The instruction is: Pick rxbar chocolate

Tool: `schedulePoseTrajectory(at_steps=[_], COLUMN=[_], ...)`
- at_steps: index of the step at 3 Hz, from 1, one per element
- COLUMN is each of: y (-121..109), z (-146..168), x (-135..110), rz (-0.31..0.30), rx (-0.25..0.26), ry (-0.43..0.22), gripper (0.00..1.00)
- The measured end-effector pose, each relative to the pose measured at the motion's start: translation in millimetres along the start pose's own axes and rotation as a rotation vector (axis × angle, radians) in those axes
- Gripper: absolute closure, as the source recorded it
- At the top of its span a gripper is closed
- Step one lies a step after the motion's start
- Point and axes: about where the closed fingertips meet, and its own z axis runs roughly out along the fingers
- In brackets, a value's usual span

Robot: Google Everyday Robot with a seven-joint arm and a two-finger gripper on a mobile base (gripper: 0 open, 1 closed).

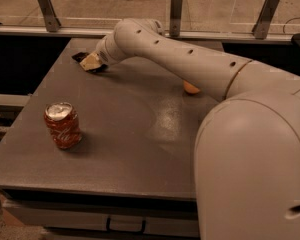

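Rxbar chocolate (80, 57) at far-left corner of table (140, 149), gripper (92, 63) down at it, grip state can't tell; soda can (63, 125) front-left, well apart.

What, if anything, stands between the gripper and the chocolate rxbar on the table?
Nothing visible does. The gripper is right at the rxbar chocolate, near a far corner of the table. The soda can and the orange are well off to the side.
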Motion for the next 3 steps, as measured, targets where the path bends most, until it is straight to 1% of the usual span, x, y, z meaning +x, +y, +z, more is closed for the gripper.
schedulePoseTrajectory(at_steps=[1,2,3], y=[0,8,11], z=[0,-19,-72], x=[0,-28,-74], rz=[0.000,-0.045,-0.142], rx=[0.000,-0.013,0.008], ry=[0.000,-0.050,-0.130], gripper=[1.00,1.00,1.00])
